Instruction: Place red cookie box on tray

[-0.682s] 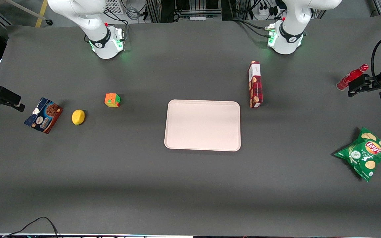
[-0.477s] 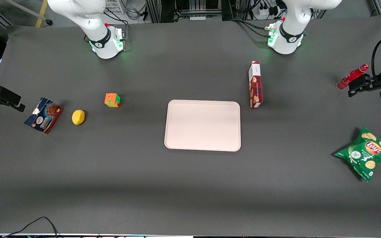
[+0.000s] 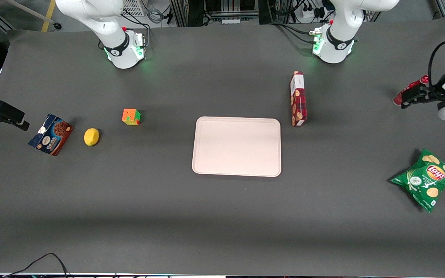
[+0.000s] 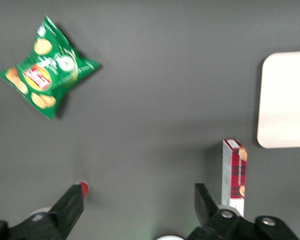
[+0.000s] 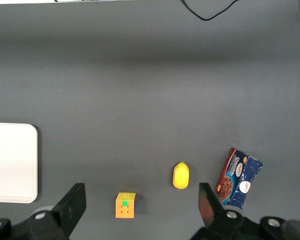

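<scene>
Toward the working arm's end of the counter [image 3: 222,216], the hand [image 4: 137,205] hovers wide open and empty above a red bottle [image 3: 411,91], well apart from the red cookie box [image 3: 298,99]. That box lies just beside the tray [image 3: 236,146], near one corner, not on it; a green chip bag [image 3: 425,178] reads "Lay's"

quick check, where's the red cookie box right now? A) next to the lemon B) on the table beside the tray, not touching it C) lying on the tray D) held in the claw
B: the red cookie box sits on the table beside the tray with a gap between them, while the open claw hangs empty toward the working arm's end of the table, well away from it.
</scene>
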You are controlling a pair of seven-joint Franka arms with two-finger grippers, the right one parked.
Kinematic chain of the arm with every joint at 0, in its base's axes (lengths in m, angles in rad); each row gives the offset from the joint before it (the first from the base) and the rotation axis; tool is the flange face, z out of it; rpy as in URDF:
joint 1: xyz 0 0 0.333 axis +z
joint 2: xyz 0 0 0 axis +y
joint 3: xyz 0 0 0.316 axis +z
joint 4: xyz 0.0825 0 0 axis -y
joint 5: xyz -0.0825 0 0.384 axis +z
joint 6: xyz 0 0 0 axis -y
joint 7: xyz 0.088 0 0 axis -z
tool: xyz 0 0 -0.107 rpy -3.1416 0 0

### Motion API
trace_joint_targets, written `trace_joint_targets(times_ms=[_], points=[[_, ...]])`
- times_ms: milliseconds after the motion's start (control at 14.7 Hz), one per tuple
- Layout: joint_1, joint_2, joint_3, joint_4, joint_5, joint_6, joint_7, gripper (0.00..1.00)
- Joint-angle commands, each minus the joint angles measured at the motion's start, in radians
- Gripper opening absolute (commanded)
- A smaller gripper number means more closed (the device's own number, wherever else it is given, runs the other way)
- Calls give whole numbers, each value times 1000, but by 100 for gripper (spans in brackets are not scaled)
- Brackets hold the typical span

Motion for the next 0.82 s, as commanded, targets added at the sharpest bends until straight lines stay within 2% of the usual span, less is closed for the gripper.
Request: trace_joint_targets(times_ms=[0,68,273,409,750], points=[[-123,2,-6,12,11,-100,-160,96],[-149,2,-6,5,13,-105,-212,98],[-168,-12,-19,-67,2,-93,-220,100],[-162,-19,-64,-135,1,-75,-221,100],[-154,-148,-81,-481,-38,207,-235,100]])
